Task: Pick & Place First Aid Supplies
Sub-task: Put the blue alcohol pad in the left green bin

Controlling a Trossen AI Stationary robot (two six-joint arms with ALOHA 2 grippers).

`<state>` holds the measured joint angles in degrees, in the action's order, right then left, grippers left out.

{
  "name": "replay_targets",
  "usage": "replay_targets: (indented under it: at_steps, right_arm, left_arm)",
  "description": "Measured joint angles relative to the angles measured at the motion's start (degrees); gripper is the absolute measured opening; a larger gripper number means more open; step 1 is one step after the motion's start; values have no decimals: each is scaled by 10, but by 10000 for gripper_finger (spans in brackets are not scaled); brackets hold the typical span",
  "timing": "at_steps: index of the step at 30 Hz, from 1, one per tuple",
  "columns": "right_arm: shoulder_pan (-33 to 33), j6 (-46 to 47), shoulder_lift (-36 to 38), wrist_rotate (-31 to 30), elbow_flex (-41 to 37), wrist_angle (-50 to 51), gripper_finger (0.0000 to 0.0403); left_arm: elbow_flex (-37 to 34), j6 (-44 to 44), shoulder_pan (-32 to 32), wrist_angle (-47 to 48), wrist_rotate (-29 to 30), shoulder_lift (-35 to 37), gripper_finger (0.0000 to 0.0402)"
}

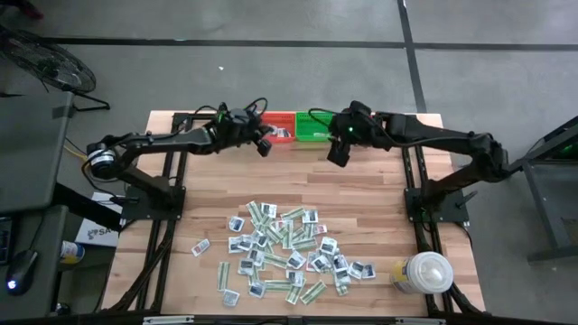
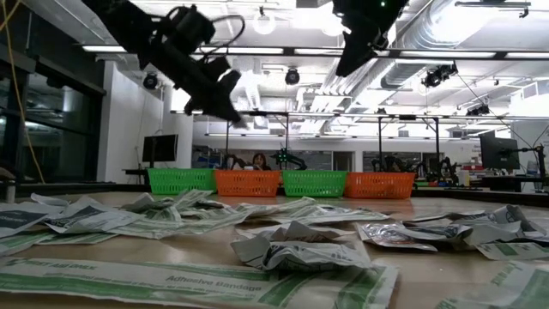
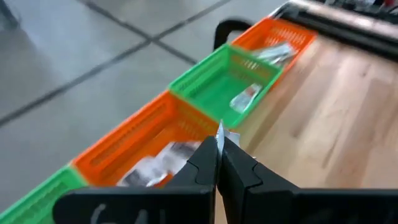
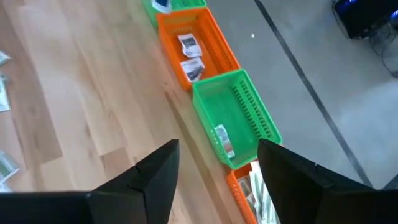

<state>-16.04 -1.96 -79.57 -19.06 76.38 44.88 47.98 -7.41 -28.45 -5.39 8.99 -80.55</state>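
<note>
Packets (image 1: 287, 253) lie scattered, long axes every way; left fingers (image 3: 219, 163) pressed together, right fingers (image 4: 155, 171) spread.

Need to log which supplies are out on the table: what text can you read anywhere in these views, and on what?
"Adhesive Bandage": on the pale-green strip packet lying nearest the low camera.
Other print on that same packet: too blurred to read.
Dark marks on the white square packets in the pile: too small to read.
Blue-and-white box on the floor left of the table: lettering not readable.
Packets in the baskets: print unreadable.
</note>
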Motion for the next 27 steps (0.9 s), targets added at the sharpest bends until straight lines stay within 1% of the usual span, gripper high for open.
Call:
replay_targets:
  at_steps: [9, 15, 23, 27]
  right_arm:
    - [-66, -14, 0, 10, 0, -15, 207]
    - [-101, -6, 0, 10, 0, -14, 204]
    - [-132, 7, 0, 8, 0, -14, 204]
    - [-142, 6, 0, 10, 0, -14, 204]
  left_arm:
    - [0, -8, -114, 60, -69, 0, 0]
    - [0, -8, -181, 120, -74, 0, 0]
    - [0, 8, -235, 205, -102, 0, 0]
    - [0, 16, -254, 222, -127, -6, 0]
